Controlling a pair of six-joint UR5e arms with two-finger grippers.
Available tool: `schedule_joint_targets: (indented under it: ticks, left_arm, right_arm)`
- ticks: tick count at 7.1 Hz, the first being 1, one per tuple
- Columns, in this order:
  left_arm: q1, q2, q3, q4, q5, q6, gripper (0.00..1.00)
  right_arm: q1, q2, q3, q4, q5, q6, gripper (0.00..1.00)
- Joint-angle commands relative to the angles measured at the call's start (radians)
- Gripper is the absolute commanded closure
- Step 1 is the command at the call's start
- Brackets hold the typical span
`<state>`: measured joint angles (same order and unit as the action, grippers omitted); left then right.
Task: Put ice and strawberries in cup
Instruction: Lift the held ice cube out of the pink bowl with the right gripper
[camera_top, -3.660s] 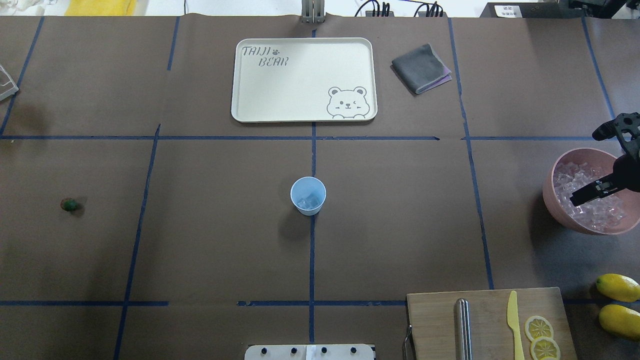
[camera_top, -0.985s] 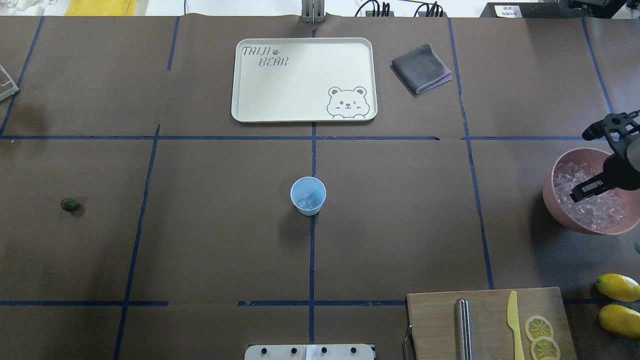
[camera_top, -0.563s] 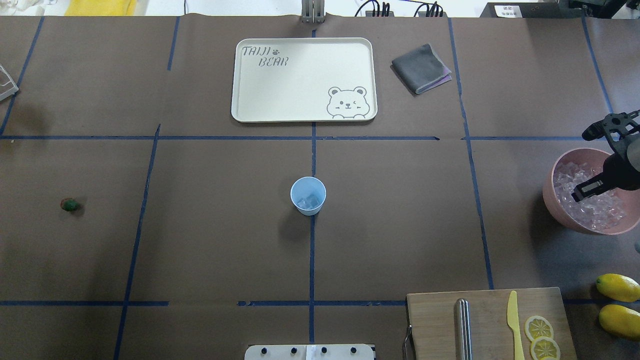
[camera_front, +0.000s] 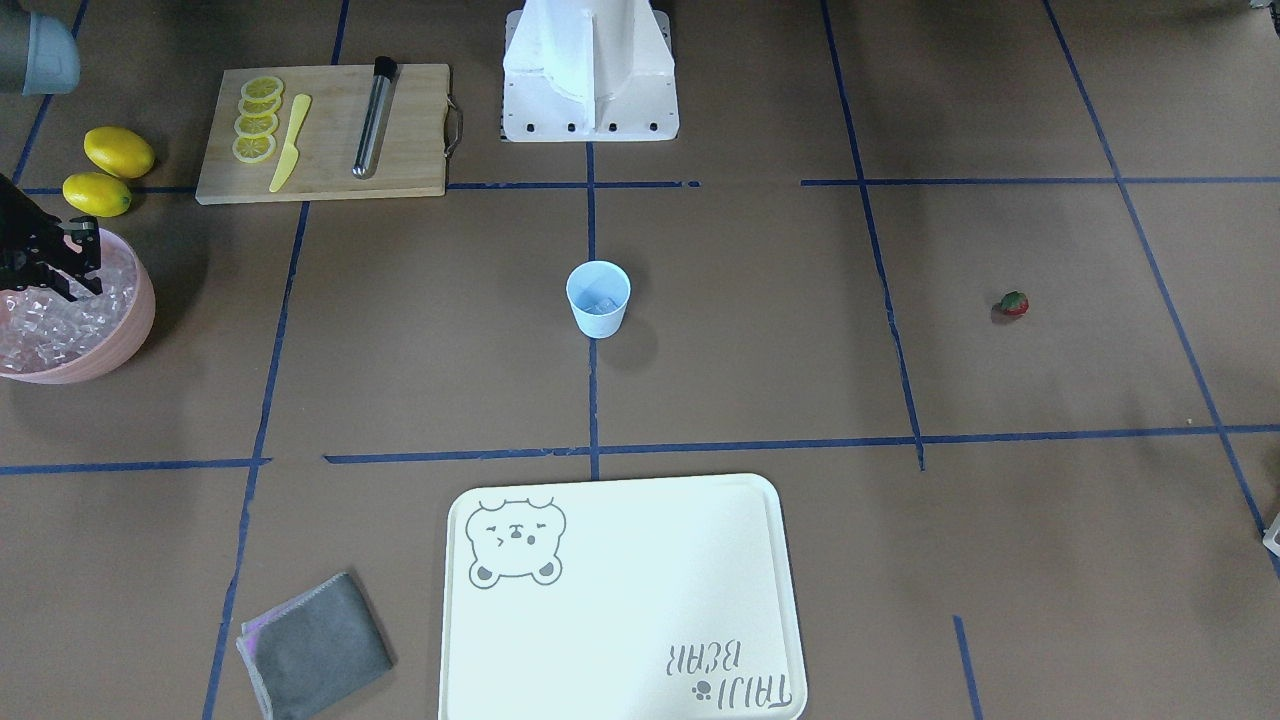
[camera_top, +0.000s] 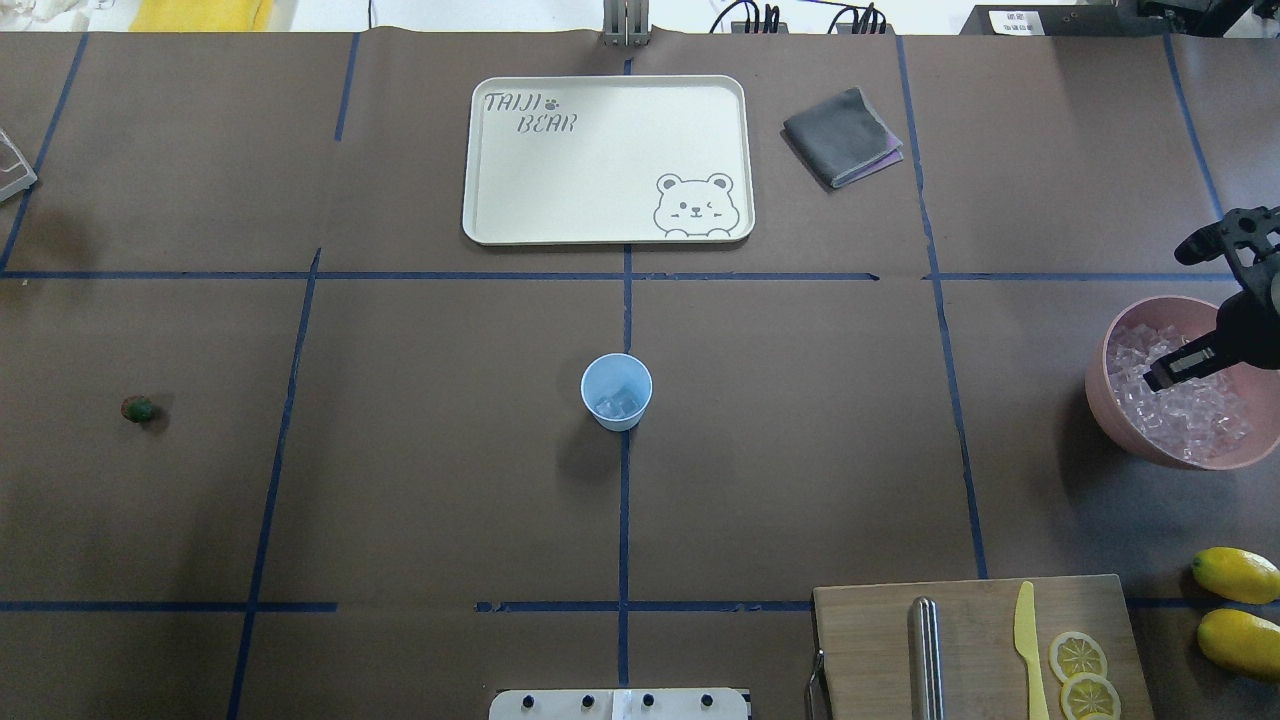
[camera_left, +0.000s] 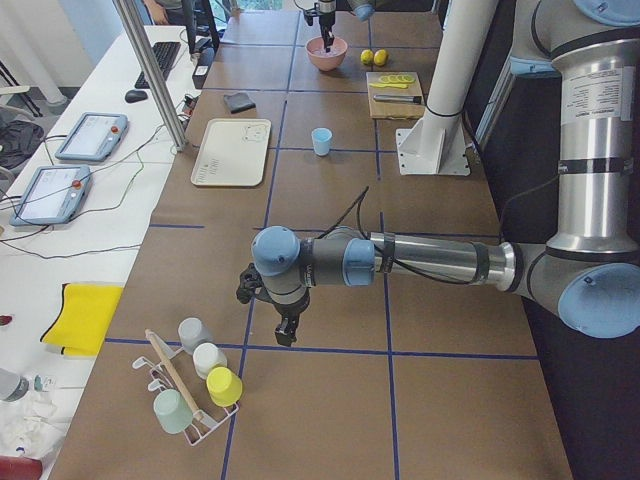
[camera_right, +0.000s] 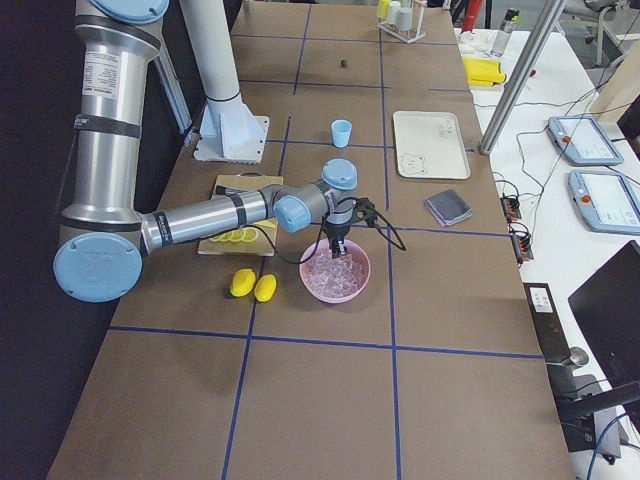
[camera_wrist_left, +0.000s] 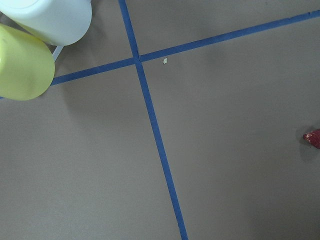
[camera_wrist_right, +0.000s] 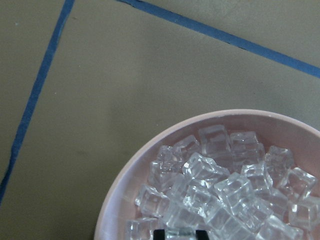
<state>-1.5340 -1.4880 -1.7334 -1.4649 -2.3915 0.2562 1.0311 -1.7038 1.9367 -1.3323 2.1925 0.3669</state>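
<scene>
- Front-facing view: the cup (camera_front: 598, 298) is standing at table centre, with a few cubes showing inside. The strawberry (camera_front: 1013, 304) is lying alone, well apart from it, on the robot's left side. The right gripper (camera_front: 80, 280) is hanging over the pink bowl (camera_front: 140, 320) of ice (camera_front: 50, 320).
- Overhead view: the right gripper (camera_top: 1165, 372) is pointing down into the bowl, and its grasp is not reading from here.
- Left-end view: the left gripper (camera_left: 284, 330) is hovering low over the table (camera_left: 330, 400), far from the cup. I cannot tell its finger spread.
- Right-end view: the right gripper (camera_right: 335, 250) is reaching straight down at the ice heap.
- Left wrist view: only the strawberry's red edge (camera_wrist_left: 314, 138) is showing, at the right border, and no fingers are appearing.
- Right wrist view: two dark fingertips (camera_wrist_right: 159, 234) are sitting a narrow gap apart at the bottom edge, with ice between them. I cannot tell whether a cube is pinched.
- Step judged: ice-picking is under way. The next move is calling for a firm pinch on one slippery cube, a lift clear of the rim, then a carry to the cup. The strawberry is awaiting the left arm.
</scene>
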Motion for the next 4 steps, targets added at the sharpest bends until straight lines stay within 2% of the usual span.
schedule_joint_targets:
  ticks: [1, 2, 4]
  left_arm:
    - [0.0, 0.0, -0.002, 0.0, 0.0, 0.0, 0.0]
    - [0.0, 0.0, -0.003, 0.0, 0.0, 0.0, 0.0]
    - [0.0, 0.0, -0.006, -0.002, 0.0, 0.0, 0.0]
  right_arm:
    - [0.091, 0.015, 0.141, -0.165, 0.022, 0.004, 0.99]
    - [0.134, 0.021, 0.197, -0.232, 0.029, 0.006, 0.99]
    - [0.15, 0.065, 0.197, -0.242, 0.03, 0.01, 0.98]
